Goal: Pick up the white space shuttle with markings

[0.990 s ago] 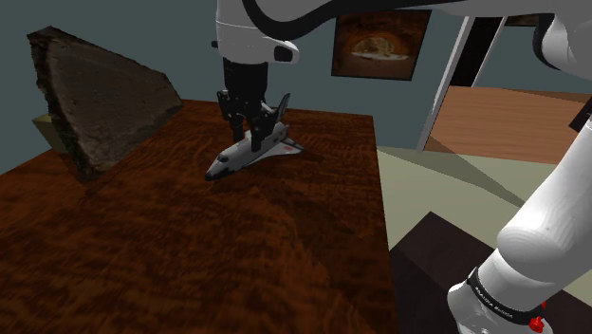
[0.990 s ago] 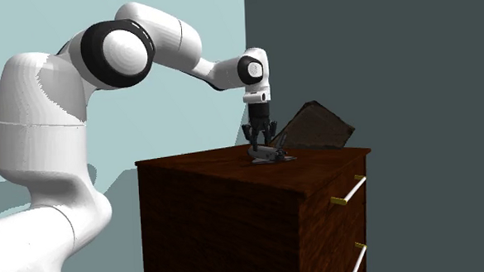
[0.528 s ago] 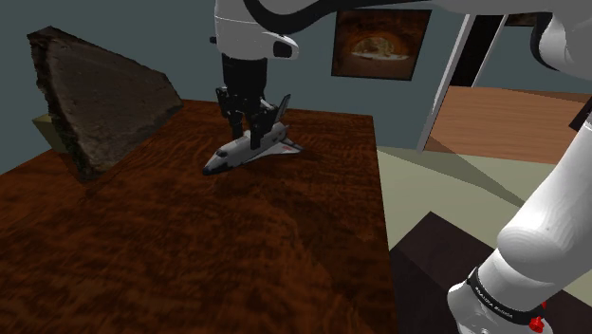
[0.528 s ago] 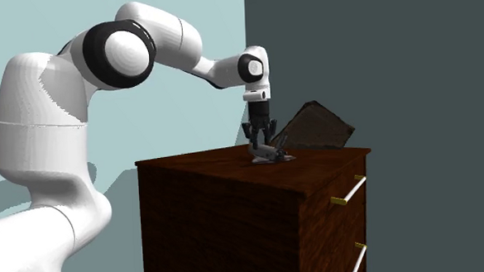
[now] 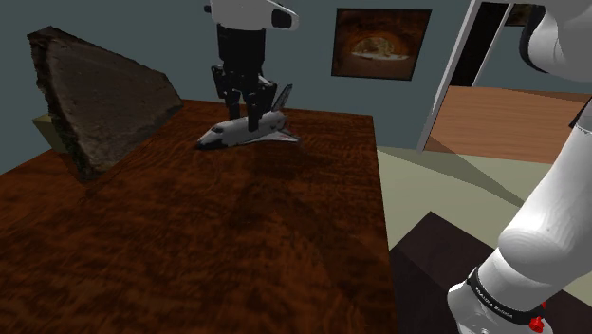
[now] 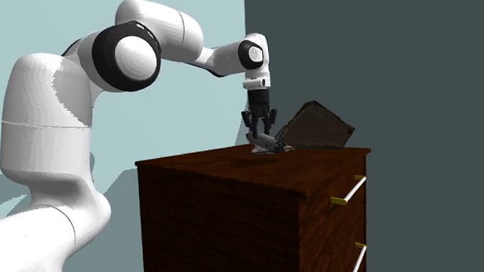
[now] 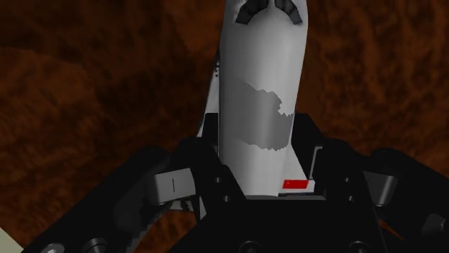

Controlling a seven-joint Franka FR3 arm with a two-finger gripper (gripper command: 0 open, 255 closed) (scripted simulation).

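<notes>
Over the far side of the dresser top (image 5: 237,247) the white space shuttle (image 5: 245,131) now hangs clear, jaws clamped round its body, risen since a second ago, so pickup looks basically done.

We logged a dark reddish-brown wooden dresser top (image 5: 237,247) with heavy swirling grain and a faint sheen. In the second exterior view its side showed drawers with white bar handles with gold-coloured ends. Directly on it we noted a big, dark, rough wedge-shaped slab (image 5: 95,95) standing on edge at the far corner, toward the shoulder view's left. The white space shuttle (image 5: 223,135) seemed to hang just clear of the wood near the far edge, with a dim shadow on the top beneath it, so we did not count it as resting there.
</notes>
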